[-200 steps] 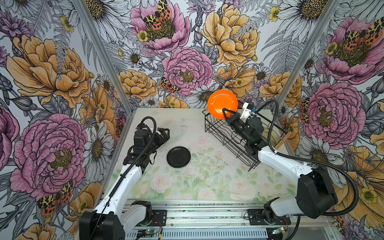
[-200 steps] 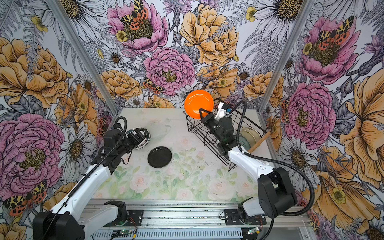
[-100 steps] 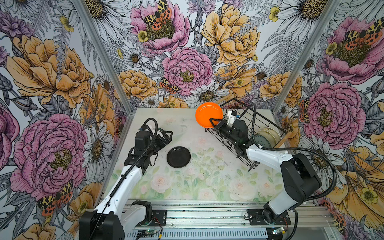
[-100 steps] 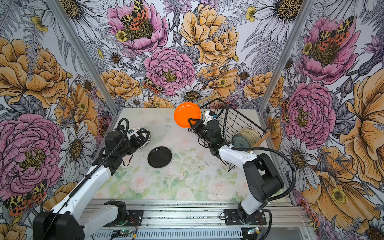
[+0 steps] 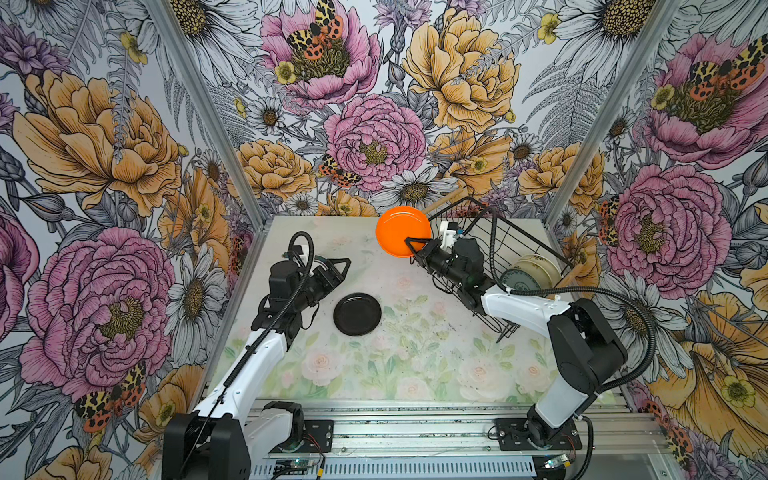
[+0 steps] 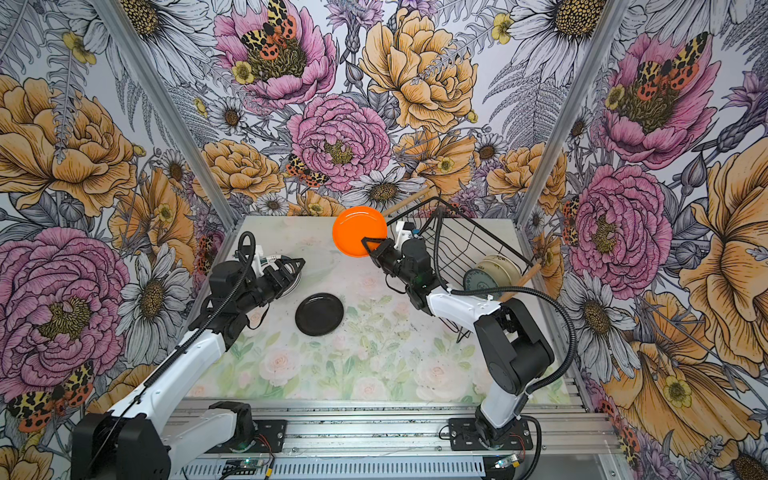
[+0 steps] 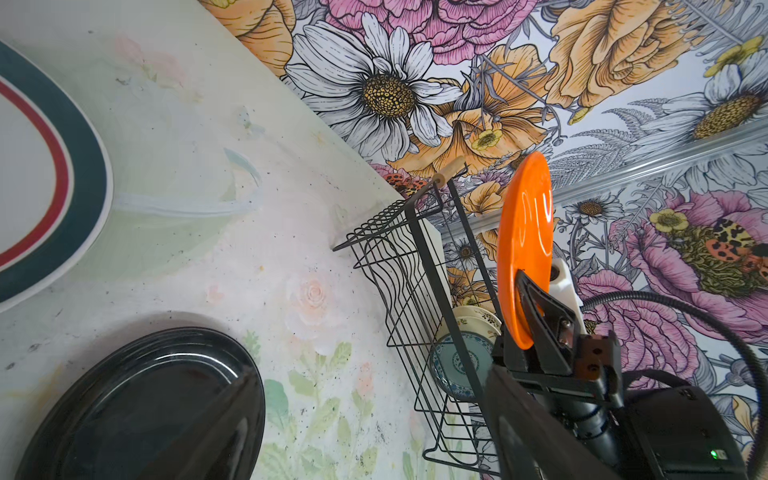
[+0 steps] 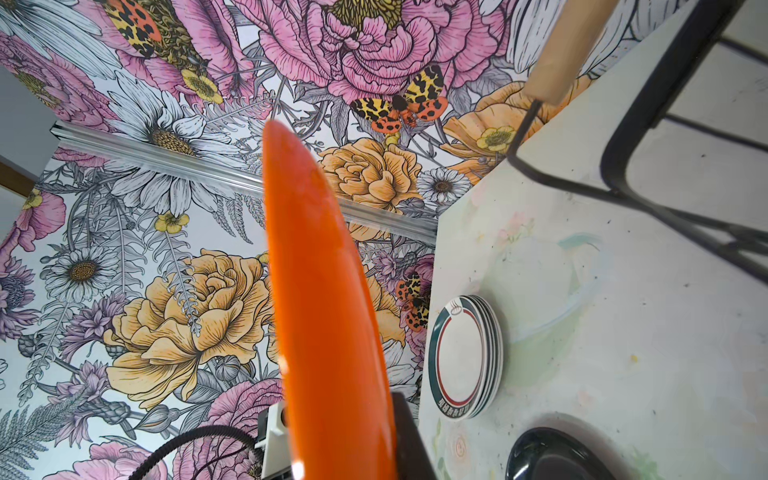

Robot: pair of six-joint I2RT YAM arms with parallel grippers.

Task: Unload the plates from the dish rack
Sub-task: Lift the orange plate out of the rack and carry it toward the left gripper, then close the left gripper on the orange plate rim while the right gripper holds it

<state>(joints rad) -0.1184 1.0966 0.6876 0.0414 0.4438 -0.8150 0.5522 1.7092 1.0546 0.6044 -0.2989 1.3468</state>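
My right gripper (image 5: 410, 242) is shut on the lower rim of a plain orange plate (image 5: 402, 236), held on edge above the table just left of the dish rack (image 5: 524, 244); the right wrist view shows that orange plate (image 8: 320, 299) edge-on between the fingers. Cream and teal patterned plates (image 5: 527, 275) still stand in the black wire dish rack (image 7: 409, 291). A black plate (image 5: 357, 314) lies flat mid-table. My left gripper (image 5: 341, 266) is open and holds nothing, beside a stack of white dark-rimmed plates (image 8: 465, 357) at the left.
The rack's wooden handle (image 5: 446, 199) sticks out toward the back wall, and floral walls close in on three sides. The right arm's cable (image 5: 494, 249) arcs over the rack. The table front (image 5: 395, 374) is bare floral mat.
The right arm carried the orange plate left, out of the rack and toward the table's middle. The left gripper shifted slightly right and its jaws narrowed a little.
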